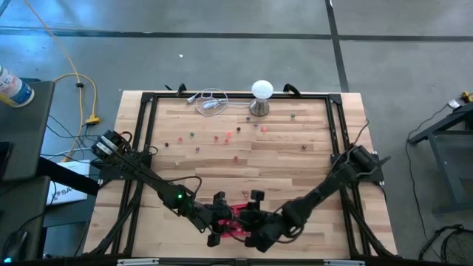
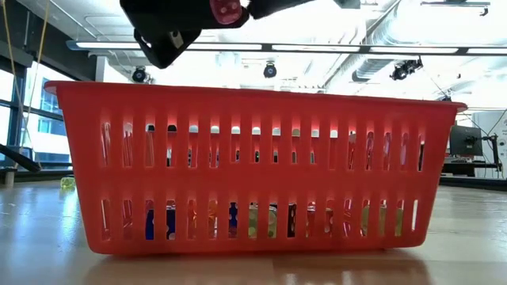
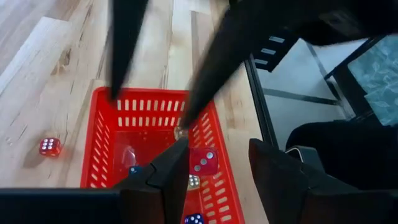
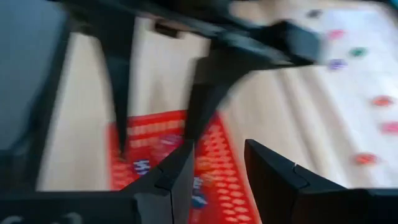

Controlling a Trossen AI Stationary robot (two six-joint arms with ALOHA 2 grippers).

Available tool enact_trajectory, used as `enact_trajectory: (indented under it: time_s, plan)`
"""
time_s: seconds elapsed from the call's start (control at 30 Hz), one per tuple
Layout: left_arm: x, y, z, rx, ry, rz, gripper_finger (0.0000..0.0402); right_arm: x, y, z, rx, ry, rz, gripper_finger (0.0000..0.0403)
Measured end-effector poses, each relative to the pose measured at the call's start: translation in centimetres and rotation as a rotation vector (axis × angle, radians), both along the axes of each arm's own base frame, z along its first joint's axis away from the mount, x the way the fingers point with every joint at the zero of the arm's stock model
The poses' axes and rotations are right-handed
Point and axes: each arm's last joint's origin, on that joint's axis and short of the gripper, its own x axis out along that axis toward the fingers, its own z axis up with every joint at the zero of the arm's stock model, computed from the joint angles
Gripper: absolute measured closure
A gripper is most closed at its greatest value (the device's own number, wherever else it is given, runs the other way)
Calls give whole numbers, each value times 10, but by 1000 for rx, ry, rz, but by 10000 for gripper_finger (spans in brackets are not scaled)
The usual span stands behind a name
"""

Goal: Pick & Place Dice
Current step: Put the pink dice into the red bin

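**Red basket fills the front edge, both claws above it**

The red basket (image 2: pixel 253 166) sits closest, at the near edge of the wooden surface (image 1: pixel 281 159), and in the low view its slotted wall blocks almost everything behind it. Through the slots, small coloured dice (image 2: pixel 231 220) show on the basket floor. From the left wrist, a red die (image 3: pixel 203 161) appears between the left claw's fingers and the basket, and its fingers stand apart with nothing clamped; blue and pale dice lie lower in the basket.

The left claw (image 1: pixel 218 219) hangs over the basket from the left side. The right claw (image 1: pixel 255 222) hangs over it from the right, so the two arms crowd the same spot and cover most of the basket in the high view. The right claw's fingers (image 4: pixel 180 180) also stand parted with a clear gap and nothing seen between them.

One red die (image 3: pixel 50 147) lies on the surface just outside the basket wall. More dice (image 1: pixel 222 138) are scattered across the middle and far half of the surface, well apart from the basket. At the far edge stands a white ball-topped metal stand (image 1: pixel 261 97), with a coil of pale cable (image 1: pixel 211 102) beside it. A black frame (image 1: pixel 148 103) runs around the surface.
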Motion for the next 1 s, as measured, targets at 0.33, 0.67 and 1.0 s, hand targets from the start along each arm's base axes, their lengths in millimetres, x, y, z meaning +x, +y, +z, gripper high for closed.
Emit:
enact_trajectory:
  time_s: [0.33,0.67,1.0]
  plan:
    - [0,0,-1,8,5,-2,241,11,2,2,69,-38,98,270]
    - [0,1,-1,14,9,4,241,19,-11,0,140,-34,10,270]
    - [0,0,0,7,2,-1,241,14,-10,-5,165,13,-32,270]
